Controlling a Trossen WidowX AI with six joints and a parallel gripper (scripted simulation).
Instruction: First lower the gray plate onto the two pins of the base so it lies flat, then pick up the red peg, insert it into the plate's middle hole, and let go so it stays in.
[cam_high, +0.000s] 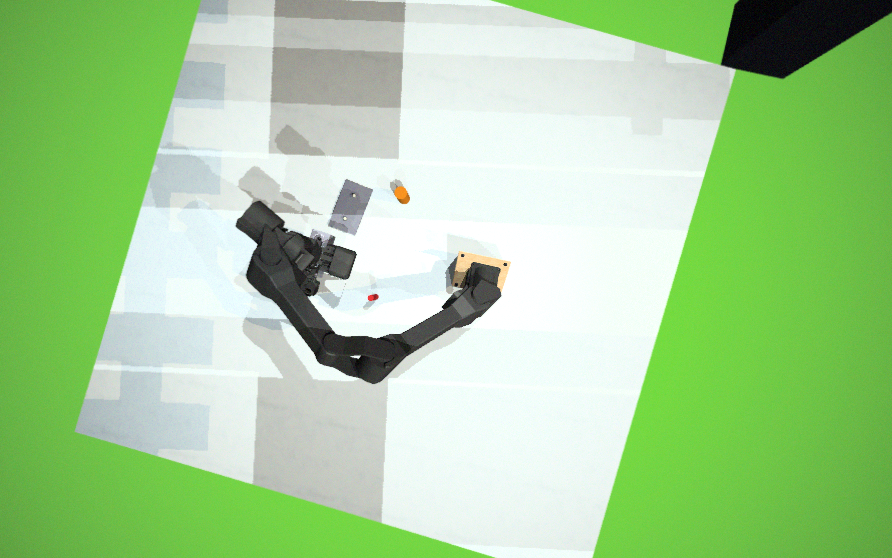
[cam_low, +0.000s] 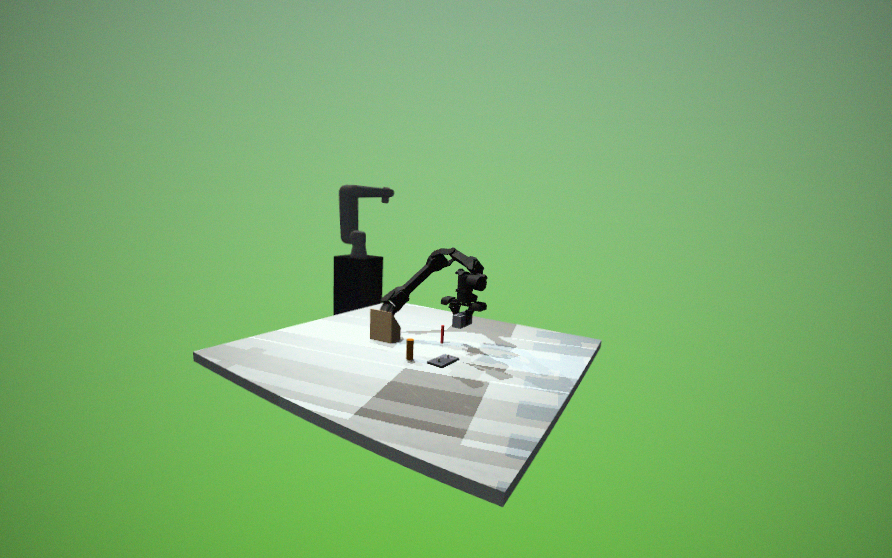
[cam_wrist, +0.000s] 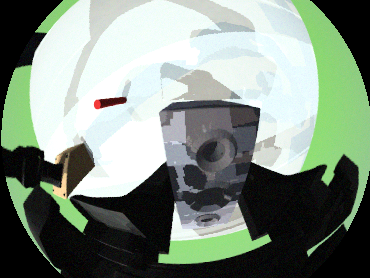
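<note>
Gray plate (cam_high: 322, 235) (cam_low: 461, 320) (cam_wrist: 210, 145) partly hidden under claw (cam_high: 320, 257) (cam_low: 463, 313) (cam_wrist: 198, 156) from above.

No text, label, brand, number or sign can be read (not in any view).

Gray plate (cam_high: 319, 235) mostly hidden under the arm (cam_high: 299, 309) from above, base pins (cam_low: 444, 359) tiny in exterior view

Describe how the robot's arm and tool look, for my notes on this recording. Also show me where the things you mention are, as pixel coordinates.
The arm (cam_high: 299, 315) (cam_low: 421, 278) is matte black, with slim, angular links and bulkier joints. The tool (cam_high: 320, 255) (cam_low: 462, 314) (cam_wrist: 198, 156) is black too, with two opposed fingers that look dark and angular in the wrist view. I can make out no cables or markings.
</note>
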